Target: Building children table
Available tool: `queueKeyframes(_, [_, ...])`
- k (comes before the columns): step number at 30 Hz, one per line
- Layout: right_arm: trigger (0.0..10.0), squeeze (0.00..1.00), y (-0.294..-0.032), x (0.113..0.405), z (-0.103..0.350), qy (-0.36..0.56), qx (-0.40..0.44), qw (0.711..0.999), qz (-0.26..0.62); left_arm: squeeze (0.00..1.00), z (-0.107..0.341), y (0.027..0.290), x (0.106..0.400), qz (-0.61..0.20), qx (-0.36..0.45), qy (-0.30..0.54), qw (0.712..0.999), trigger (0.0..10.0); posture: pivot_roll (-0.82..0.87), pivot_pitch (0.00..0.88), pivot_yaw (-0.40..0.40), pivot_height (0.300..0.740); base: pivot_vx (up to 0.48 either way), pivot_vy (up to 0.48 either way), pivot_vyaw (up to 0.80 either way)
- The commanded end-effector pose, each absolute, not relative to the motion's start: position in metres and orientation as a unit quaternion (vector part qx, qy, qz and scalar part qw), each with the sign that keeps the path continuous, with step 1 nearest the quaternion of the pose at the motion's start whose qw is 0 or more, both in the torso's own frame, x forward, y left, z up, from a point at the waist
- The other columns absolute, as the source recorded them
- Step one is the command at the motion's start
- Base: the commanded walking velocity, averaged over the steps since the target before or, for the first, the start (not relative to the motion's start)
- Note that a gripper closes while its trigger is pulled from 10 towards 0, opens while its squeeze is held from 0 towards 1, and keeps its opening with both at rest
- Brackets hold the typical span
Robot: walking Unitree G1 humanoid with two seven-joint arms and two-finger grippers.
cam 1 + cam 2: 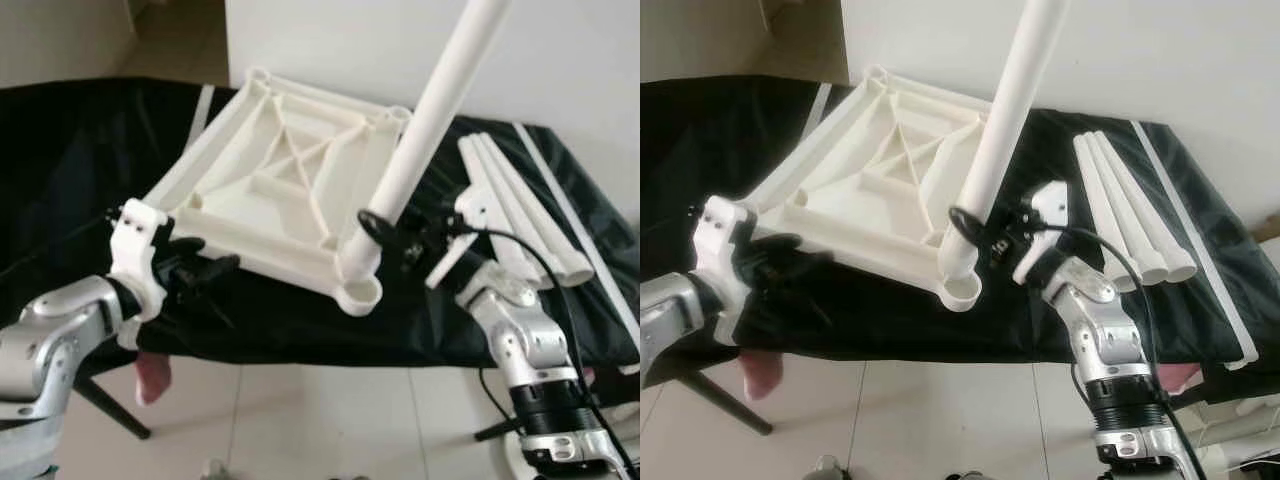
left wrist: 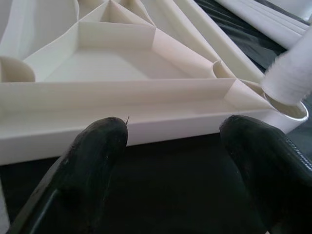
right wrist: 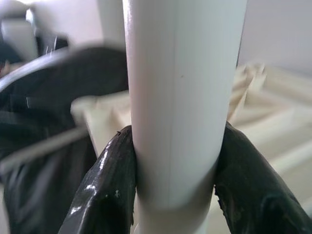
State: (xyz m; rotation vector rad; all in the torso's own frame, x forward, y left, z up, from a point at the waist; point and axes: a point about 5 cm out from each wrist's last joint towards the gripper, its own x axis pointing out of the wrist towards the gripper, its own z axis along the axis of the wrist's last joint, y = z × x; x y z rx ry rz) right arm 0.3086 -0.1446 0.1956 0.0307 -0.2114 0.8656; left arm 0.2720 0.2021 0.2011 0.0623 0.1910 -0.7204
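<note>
The right gripper [image 1: 372,226] is clamped around a white leg tube [image 1: 432,118] held just over the near corner socket of the upturned white tabletop [image 1: 283,185]. The left gripper [image 1: 205,262], fingers spread apart, sits just beside the tabletop's front rim. Three spare legs [image 1: 520,210] lie near the right edge of the black-covered table [image 1: 60,170].

The white plastic tabletop [image 1: 285,185] is lying upside down on the black cloth, its ribbed underside facing up, one corner socket pointing towards the near edge. A white tubular leg [image 1: 425,135] is held just over that near corner socket [image 1: 358,290], leaning away up and to the right. Three more white legs [image 1: 1130,225] are lying side by side to the right, touching one another.
</note>
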Motion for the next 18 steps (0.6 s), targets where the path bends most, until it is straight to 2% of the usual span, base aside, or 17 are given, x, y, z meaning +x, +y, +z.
queueKeyframes(1, [10.0, 0.0, -0.151, 0.309, 0.191, -0.091, 0.001, 0.9, 0.426, 0.0, 0.2, 0.2, 0.267, -0.368, 0.034, 0.103, 0.924, 10.0, 0.15, 0.08, -0.128, 0.74, 0.0, 0.0, 0.0])
queueKeyframes(6, [10.0, 0.0, -0.162, 0.307, 0.171, -0.039, -0.002, 0.892, 0.451, 0.0, 0.197, 0.203, 0.264, -0.352, 0.052, 0.132, 0.925, 10.0, 0.15, 0.096, -0.119, 0.74, 0.0, 0.0, 0.0])
queueKeyframes(18, [10.0, 0.0, -0.152, 0.302, 0.164, -0.022, -0.003, 0.86, 0.51, 0.0, 0.2, 0.207, 0.261, -0.338, 0.047, 0.136, 0.93, 10.0, 0.15, 0.108, -0.109, 0.74, 0.0, 0.0, 0.0])
